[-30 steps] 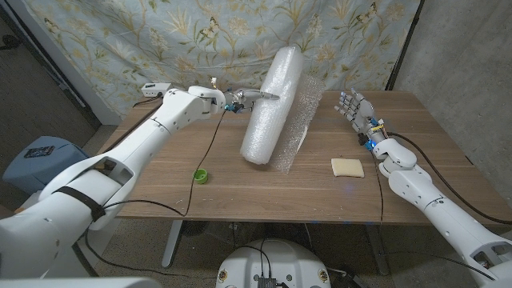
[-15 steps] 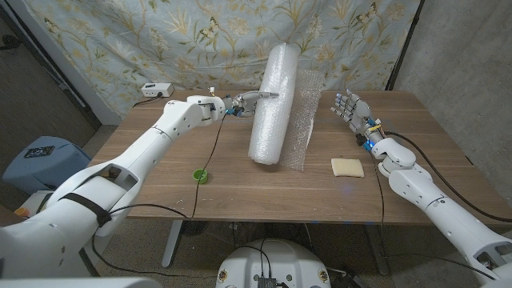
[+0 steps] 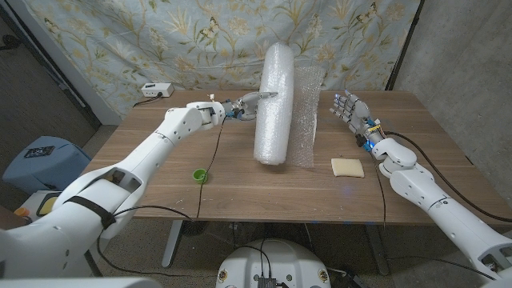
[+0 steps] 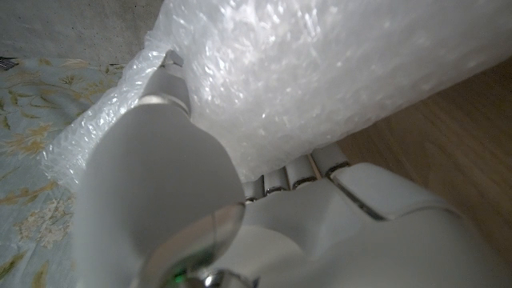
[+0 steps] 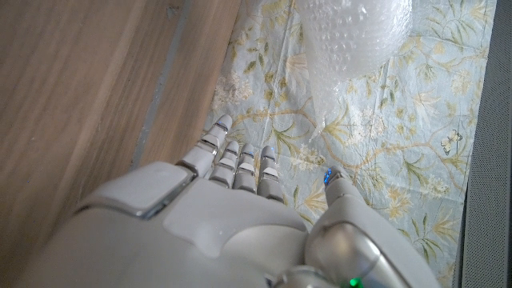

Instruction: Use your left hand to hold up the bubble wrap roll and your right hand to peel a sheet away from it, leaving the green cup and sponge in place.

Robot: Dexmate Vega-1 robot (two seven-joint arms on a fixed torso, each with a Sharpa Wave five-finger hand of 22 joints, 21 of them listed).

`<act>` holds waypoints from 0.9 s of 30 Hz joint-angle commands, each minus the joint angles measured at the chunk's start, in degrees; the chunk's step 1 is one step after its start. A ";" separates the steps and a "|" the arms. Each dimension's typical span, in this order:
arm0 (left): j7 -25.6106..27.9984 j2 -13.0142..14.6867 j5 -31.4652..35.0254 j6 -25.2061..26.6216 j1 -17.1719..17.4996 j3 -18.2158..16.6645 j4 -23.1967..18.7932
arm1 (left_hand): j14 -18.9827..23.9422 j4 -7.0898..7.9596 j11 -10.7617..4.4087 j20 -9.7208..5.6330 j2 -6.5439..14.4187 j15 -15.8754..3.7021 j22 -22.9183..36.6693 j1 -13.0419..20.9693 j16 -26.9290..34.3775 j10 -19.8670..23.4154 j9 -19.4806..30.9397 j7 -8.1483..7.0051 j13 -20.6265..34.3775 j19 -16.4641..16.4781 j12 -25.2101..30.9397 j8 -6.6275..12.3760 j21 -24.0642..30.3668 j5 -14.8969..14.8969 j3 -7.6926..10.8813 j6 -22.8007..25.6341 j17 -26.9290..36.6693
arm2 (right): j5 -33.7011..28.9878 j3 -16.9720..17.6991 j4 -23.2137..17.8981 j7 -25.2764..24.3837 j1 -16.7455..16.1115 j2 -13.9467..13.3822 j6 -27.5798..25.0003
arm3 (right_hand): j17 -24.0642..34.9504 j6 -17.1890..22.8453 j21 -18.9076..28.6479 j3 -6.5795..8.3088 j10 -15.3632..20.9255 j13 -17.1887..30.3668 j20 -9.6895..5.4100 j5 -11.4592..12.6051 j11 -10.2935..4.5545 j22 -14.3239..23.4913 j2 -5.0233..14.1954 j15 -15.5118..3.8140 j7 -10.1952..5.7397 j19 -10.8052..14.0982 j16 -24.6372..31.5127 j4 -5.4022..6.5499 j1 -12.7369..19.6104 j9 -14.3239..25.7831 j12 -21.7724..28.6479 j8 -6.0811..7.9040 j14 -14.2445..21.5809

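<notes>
The roll (image 3: 273,104) stands near the centre of the head view, its long axis almost vertical, top tipped slightly toward the backdrop, lower end on the tabletop (image 3: 240,196). A loose sheet (image 3: 304,120) hangs from its right side down to the wood. The left hand (image 3: 248,104) comes in from the left and its fingers (image 4: 172,80) press against the roll's upper half, holding it up. The right hand (image 3: 352,110) hovers at the right of the frame, apart from the sheet, fingers (image 5: 240,160) spread and holding nothing. The cup (image 3: 201,176) sits lower left of the roll; the sponge (image 3: 347,167) lies lower right.
</notes>
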 commanded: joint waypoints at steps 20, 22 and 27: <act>-2.66 -3.30 -4.07 -0.06 0.59 -0.74 5.81 | 2.26 0.17 -0.32 0.11 5.80 -2.07 -0.08 4.86 -0.34 0.45 0.46 -0.24 0.59 -0.81 -0.07 0.03 1.20 0.77 1.36 0.51 0.29 | -5.48 1.40 -10.71 -5.00 -4.22 -7.27 -3.45 | -0.67 -0.70 0.13 -0.13 -0.42 0.30 1.48 0.15 2.03 0.03 -3.63 2.67 1.74 -0.29 -0.08 -3.87 2.94 0.20 0.19 0.19 0.17; -2.07 -3.12 -4.25 0.52 0.78 -0.86 5.32 | 2.27 0.25 -0.22 0.14 5.90 -2.04 -0.09 4.75 -0.37 0.44 0.48 -0.27 0.62 -0.84 -0.09 -0.02 1.23 0.79 1.38 0.44 0.30 | -5.93 1.23 -11.21 -4.91 -4.19 -7.74 -3.87 | -0.71 -0.75 0.09 -0.12 -0.48 0.31 1.65 0.16 2.30 0.03 -3.97 2.95 1.89 -0.38 -0.12 -4.24 3.33 0.21 0.18 0.22 0.15; -1.17 -2.79 -4.90 2.02 1.06 -1.08 4.89 | 2.60 0.26 -0.36 0.04 5.88 -1.97 -0.12 4.57 -0.38 0.78 0.54 -0.42 0.76 -0.77 0.00 0.13 1.44 0.87 1.41 0.92 0.30 | -7.58 0.42 -11.97 -4.46 -3.82 -8.88 -4.75 | -0.76 -0.86 0.05 -0.07 -0.59 0.32 2.03 0.18 2.74 0.04 -4.39 3.47 1.99 -0.54 -0.16 -4.76 3.99 0.21 0.16 0.24 0.15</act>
